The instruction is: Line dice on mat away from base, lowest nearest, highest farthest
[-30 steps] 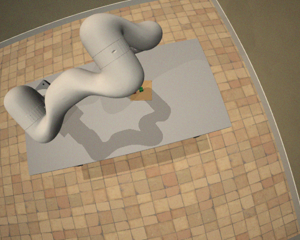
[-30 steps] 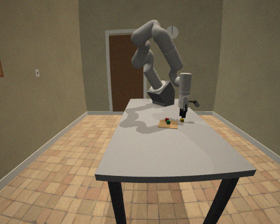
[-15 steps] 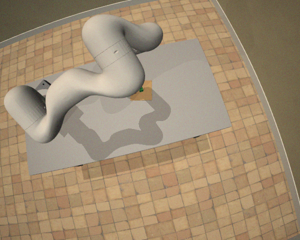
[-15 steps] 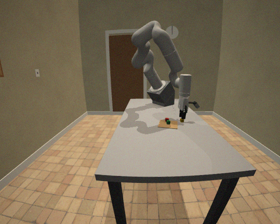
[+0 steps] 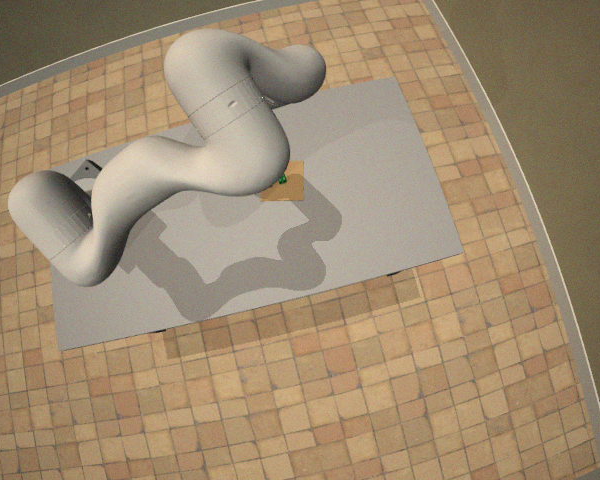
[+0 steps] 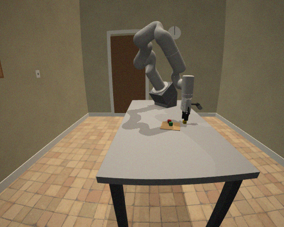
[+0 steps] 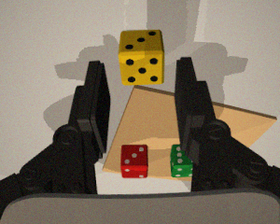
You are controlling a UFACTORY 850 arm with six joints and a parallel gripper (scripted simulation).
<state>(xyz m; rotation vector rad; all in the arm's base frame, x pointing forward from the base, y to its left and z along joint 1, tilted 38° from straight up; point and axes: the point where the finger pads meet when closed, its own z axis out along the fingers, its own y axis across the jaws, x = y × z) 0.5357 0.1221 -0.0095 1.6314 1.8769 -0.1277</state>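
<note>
The fingers hang part-open and hold nothing, poised just above the yellow die (image 7: 142,56), apparently spaced to drop either side of it. That die sits on the grey desk (image 6: 176,156) just off the tan mat (image 7: 159,126), so it looks like the last to move. The red die (image 7: 134,161) and green die (image 7: 180,161) already rest on the mat, near where it must land.

Top: high overhead. Exterior: far table end facing base. Wrist: close, downward.
</note>
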